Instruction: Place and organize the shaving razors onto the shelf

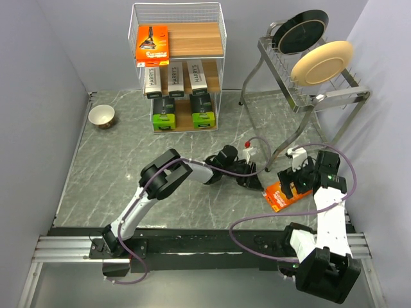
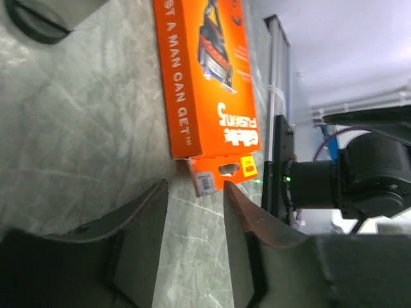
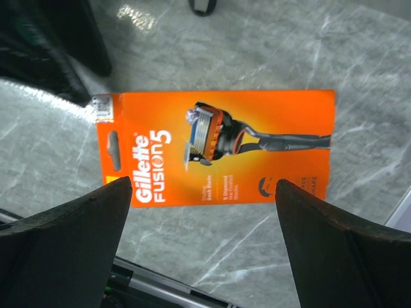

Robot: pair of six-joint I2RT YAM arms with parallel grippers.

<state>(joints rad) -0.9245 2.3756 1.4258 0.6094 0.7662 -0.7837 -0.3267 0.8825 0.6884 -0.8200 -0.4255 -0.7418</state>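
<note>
One flat orange razor pack [image 1: 279,197] lies on the grey table at the right, picture side up. My right gripper [image 1: 290,184] hovers over it, open wide; in the right wrist view the pack [image 3: 218,147] fills the space ahead of that gripper [image 3: 202,185]. My left gripper [image 1: 255,182] reaches in from the left. Its jaws stand narrowly open [image 2: 194,189] with bare table between them, and the pack's hang-tab end [image 2: 221,174] sits just at their tips. The shelf [image 1: 199,40] holds another orange pack [image 1: 152,45] on top, white boxes [image 1: 174,78] in the middle and black-and-green boxes [image 1: 164,114] at the bottom.
A grey metal dish rack [image 1: 314,96] with a black plate [image 1: 300,32] and a cream plate [image 1: 321,62] stands at the back right, one leg close to both grippers. A small bowl [image 1: 101,116] sits at the far left. Walls close in on both sides.
</note>
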